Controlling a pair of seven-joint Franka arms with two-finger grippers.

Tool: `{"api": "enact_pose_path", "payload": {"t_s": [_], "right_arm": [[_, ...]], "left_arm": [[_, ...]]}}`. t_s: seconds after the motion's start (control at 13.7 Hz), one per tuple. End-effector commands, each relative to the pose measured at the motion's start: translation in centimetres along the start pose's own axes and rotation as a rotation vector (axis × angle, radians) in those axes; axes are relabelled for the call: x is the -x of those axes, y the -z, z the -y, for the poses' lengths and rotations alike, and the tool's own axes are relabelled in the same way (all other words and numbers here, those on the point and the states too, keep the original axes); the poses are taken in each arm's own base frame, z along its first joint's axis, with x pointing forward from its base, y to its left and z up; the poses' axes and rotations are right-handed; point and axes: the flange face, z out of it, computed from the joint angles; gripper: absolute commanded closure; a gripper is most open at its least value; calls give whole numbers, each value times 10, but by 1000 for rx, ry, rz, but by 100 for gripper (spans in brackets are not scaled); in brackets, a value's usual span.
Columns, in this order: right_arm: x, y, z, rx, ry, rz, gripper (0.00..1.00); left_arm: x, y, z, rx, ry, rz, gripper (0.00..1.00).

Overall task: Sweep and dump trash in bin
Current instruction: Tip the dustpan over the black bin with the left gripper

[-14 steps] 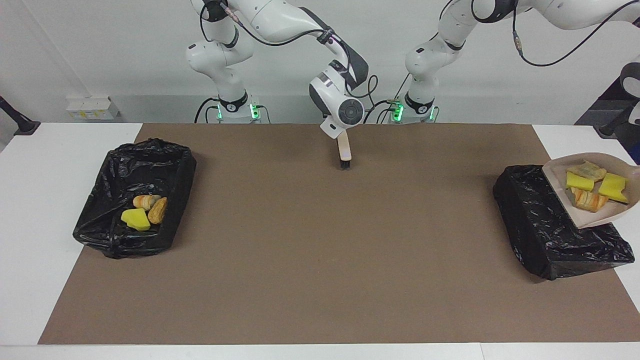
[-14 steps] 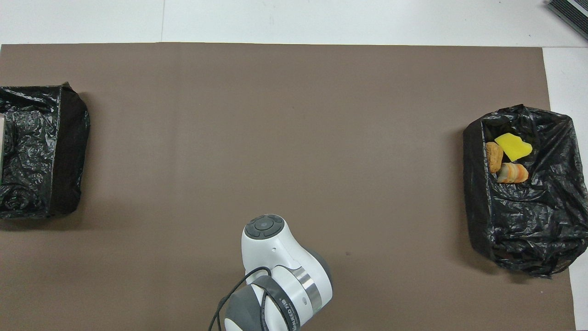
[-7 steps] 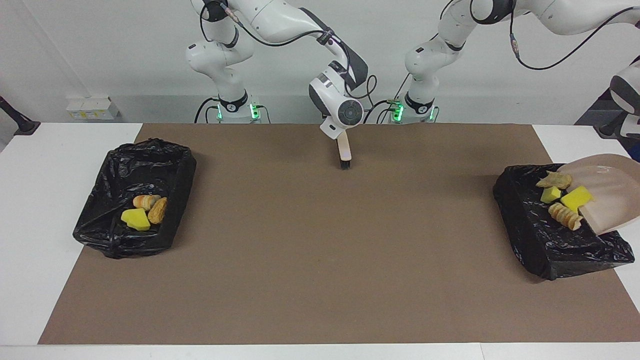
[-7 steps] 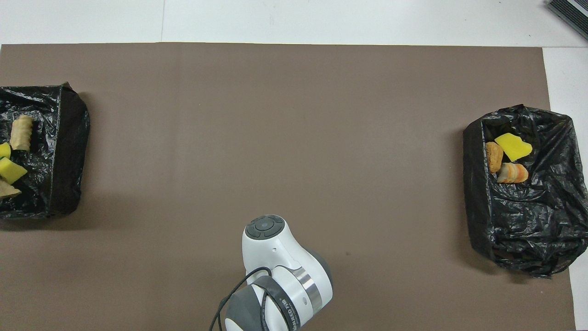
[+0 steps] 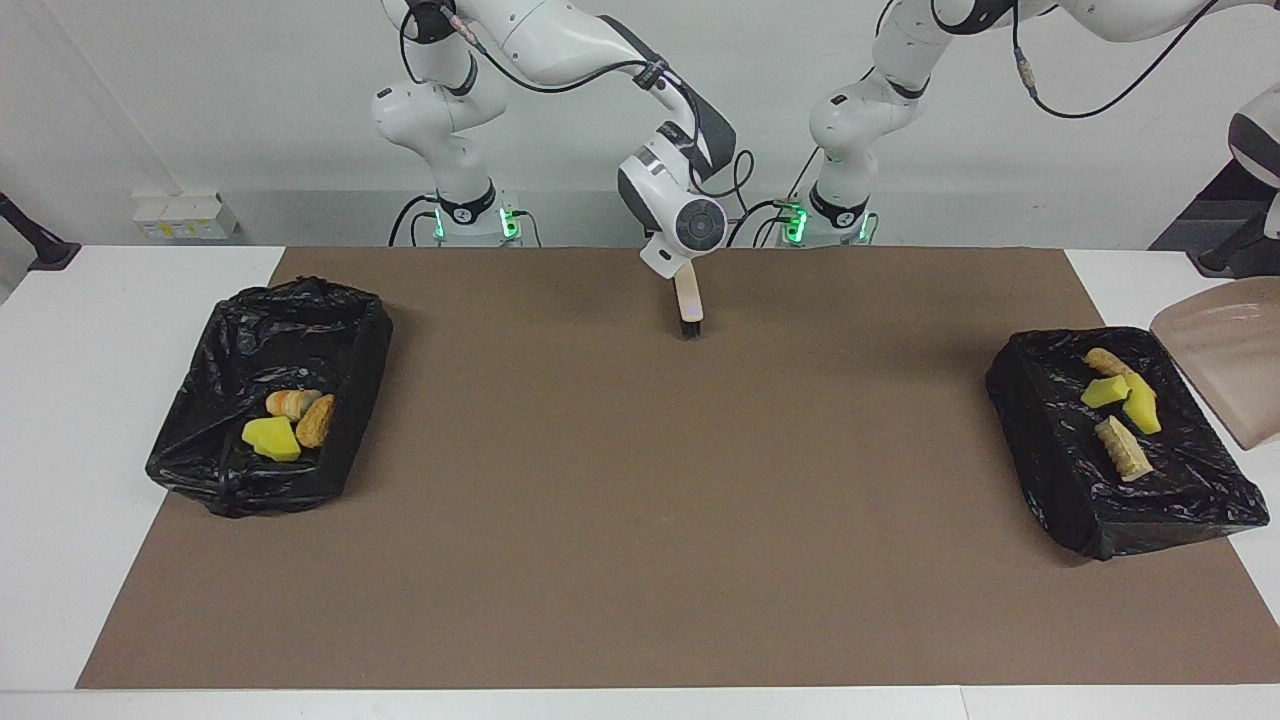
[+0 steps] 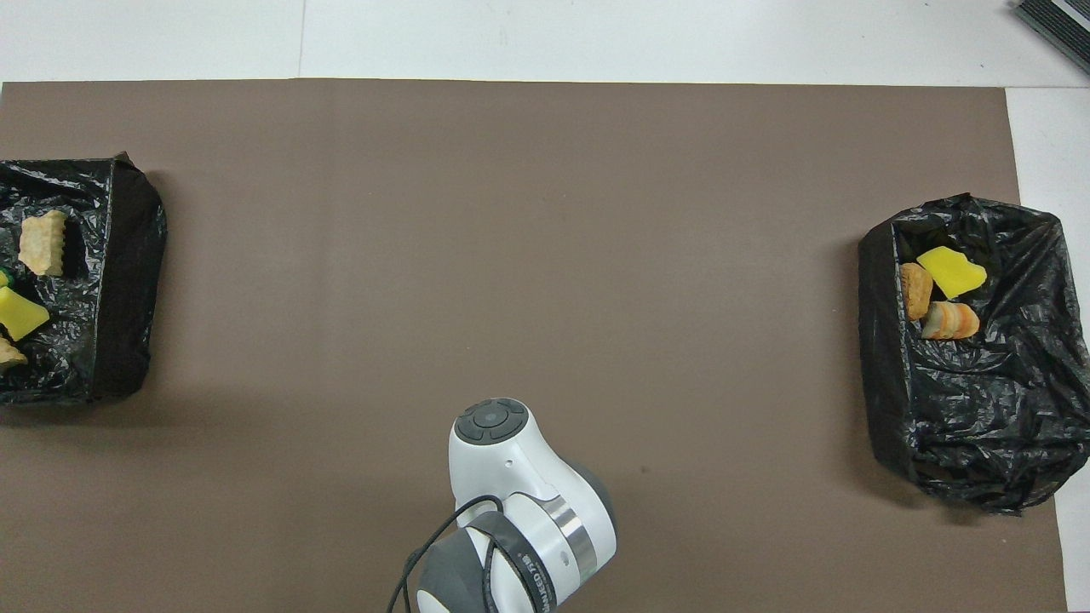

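The trash lies in two black-bagged bins. The bin [image 5: 1060,480] [image 6: 128,281] at the left arm's end holds several yellow and beige scraps [image 5: 1124,448] [image 6: 43,243]. The bin [image 5: 250,320] [image 6: 979,409] at the right arm's end holds three scraps [image 5: 272,437] [image 6: 949,271]. The beige dustpan [image 5: 1225,375] hangs tilted and empty in the air beside the first bin. Its handle and my left gripper are out of frame. My right gripper [image 5: 680,272] is shut on a small brush [image 5: 689,305], held over the mat near the robots' edge. In the overhead view its wrist hides the brush.
A brown mat [image 5: 640,500] [image 6: 511,213] covers the table between the two bins, with white table [image 5: 60,450] showing at both ends. The right arm's wrist [image 6: 511,494] juts over the mat's edge nearest the robots.
The dustpan tipped up and drew back from over the bin at the left arm's end. Its scraps slid out into that bin. The right arm and brush stayed still.
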Motion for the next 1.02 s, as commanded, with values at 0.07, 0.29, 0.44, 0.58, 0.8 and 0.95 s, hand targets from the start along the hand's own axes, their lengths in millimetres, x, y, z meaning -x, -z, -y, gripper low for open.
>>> {"api": "enact_pose_path", "payload": {"t_s": [0.07,0.29,0.44,0.58,0.8,0.95], "right_arm": [[3,-2,-5,-34,35,-18,100],[4,-2,-4,-34,39,-21,100],[4,-2,-4,-34,29,-20,1],[4,3,-1,-41,28,-27,0],[6,51,-2,-94,35,-60,0],[-1,85,-18,-119,18,-72,0]], "left_arm": [[-19,27,1,28,-20,-12,100],[-51,41,3,42,-20,-128,100],[-85,60,5,38,-51,-202,100],[-115,74,8,37,-33,-311,100],[-177,105,10,53,43,-401,100],[-221,131,6,84,124,-452,100]]}}
